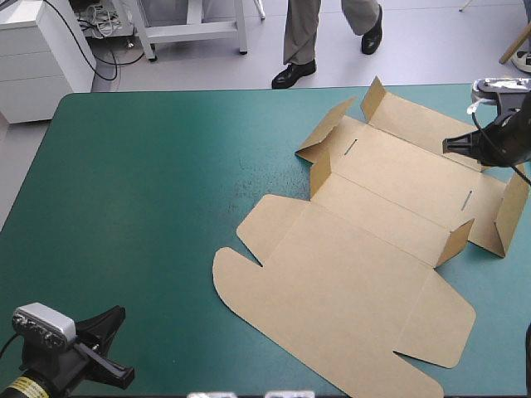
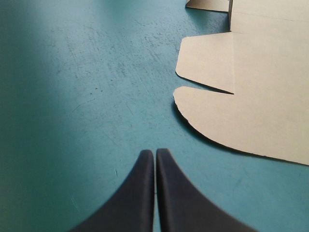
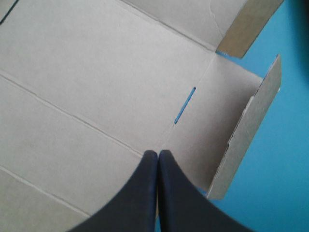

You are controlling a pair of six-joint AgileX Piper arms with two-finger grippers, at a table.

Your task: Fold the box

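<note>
Box (image 1: 365,274) lies opened flat on the bench's (image 1: 141,191) right half, long axis running from near edge to far right corner. Right fingers (image 3: 149,166), clenched on nothing, hang over its far end beside a half-raised flap (image 3: 244,137). Left fingers (image 2: 145,166), clenched too, sit at the near left corner, box well off ahead, so the right arm's clearly nearer

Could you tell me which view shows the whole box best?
The high view: the box lies almost whole within the picture, mostly flat. The left wrist view shows only its rounded flaps; the right wrist view only a slotted panel.
</note>
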